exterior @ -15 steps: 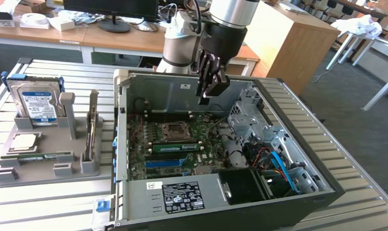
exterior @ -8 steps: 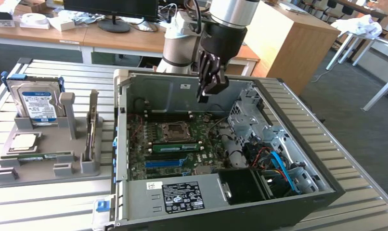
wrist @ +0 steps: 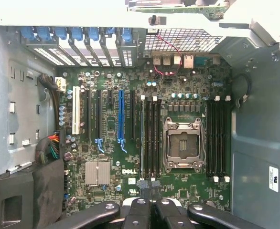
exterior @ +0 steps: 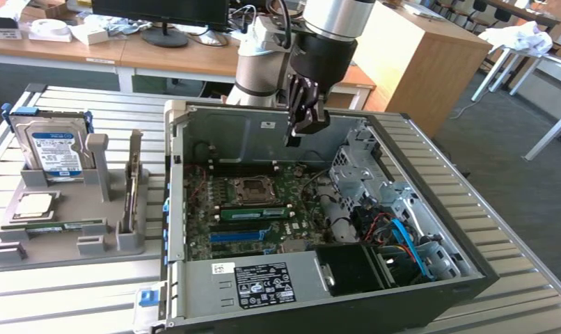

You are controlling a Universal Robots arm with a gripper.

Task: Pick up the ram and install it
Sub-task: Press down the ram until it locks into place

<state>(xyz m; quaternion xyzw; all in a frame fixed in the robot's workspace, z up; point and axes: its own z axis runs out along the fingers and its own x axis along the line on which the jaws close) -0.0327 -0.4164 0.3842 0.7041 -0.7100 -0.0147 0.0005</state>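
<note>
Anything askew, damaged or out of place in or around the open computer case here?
Nothing stands out. The motherboard looks intact, the memory slots beside the empty CPU socket run straight, and the hard drive and a ram stick sit squarely in the grey holder. The gripper hangs shut above the board.

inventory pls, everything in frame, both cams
computer case: 1, black, open, mid table
motherboard: 1, dark green, inside case
CPU socket: 1, silver frame, on motherboard
ram: 2, green; one flat on holder, one apparently in a motherboard slot
hard drive: 1, silver, blue-white label, upright in holder
CPU chip: 1, silver, flat on holder
holder: 1, grey, exterior view's left of case
table: 1, silver, slatted
gripper: 1, black, shut, above motherboard
</note>
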